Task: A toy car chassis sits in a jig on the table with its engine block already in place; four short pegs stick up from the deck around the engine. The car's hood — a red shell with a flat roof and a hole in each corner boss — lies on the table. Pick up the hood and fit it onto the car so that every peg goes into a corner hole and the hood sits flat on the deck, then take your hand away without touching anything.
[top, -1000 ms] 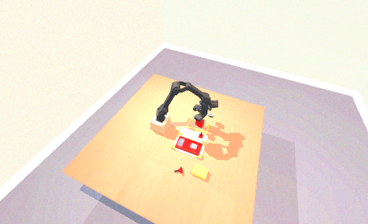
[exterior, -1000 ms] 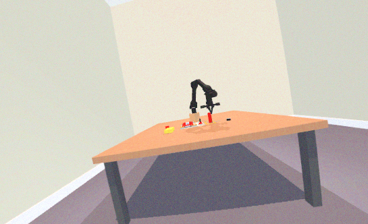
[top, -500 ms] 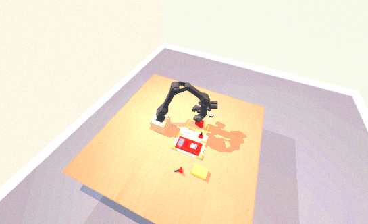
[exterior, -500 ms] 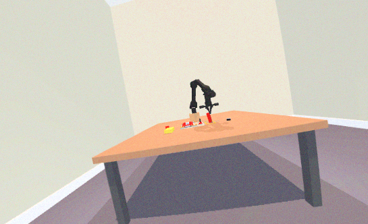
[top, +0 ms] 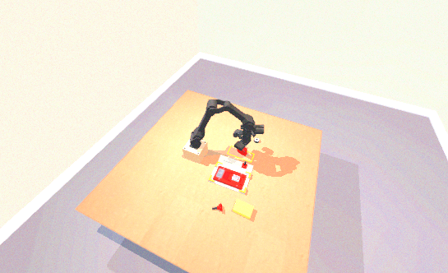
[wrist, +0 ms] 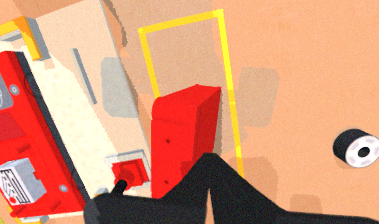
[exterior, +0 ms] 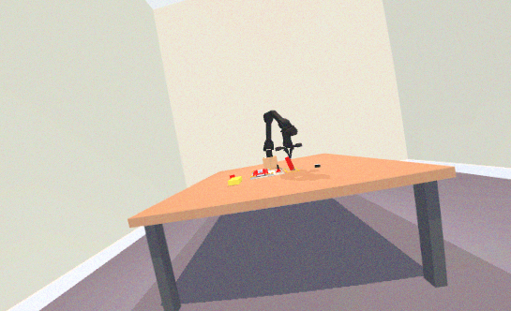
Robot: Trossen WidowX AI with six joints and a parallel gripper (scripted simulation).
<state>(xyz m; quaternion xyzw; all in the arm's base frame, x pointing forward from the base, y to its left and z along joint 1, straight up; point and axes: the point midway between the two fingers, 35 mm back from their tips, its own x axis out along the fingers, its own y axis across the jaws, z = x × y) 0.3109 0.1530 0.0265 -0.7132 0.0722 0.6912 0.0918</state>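
Note:
The red hood (top: pixel 242 152) (exterior: pixel 290 163) (wrist: pixel 174 132) stands on edge, tilted, inside the yellow outline on the table. Two small holes show on its side in the wrist view. My gripper (top: pixel 242 148) (exterior: pixel 291 155) (wrist: pixel 209 158) is shut with nothing between its fingers. Its tips are at the hood's upper edge; whether they touch it is hard to tell. The red chassis (top: pixel 228 178) (wrist: pixel 40 145) sits in the white jig (top: pixel 229 160) (wrist: pixel 55 90), with the grey engine block (top: pixel 236 178) (wrist: pixel 27 177) on its deck. The pegs are too small to make out clearly.
The yellow outline (wrist: pixel 149 62) surrounds the hood's base. A red piece with a black stem (wrist: pixel 131 171) sits at the jig's side. A black-and-white wheel (top: pixel 256 140) (exterior: pixel 317 166) (wrist: pixel 347 144) lies beyond the outline. A yellow block (top: pixel 243 209) (exterior: pixel 234 181) and a red-and-black part (top: pixel 219 207) lie beyond the jig.

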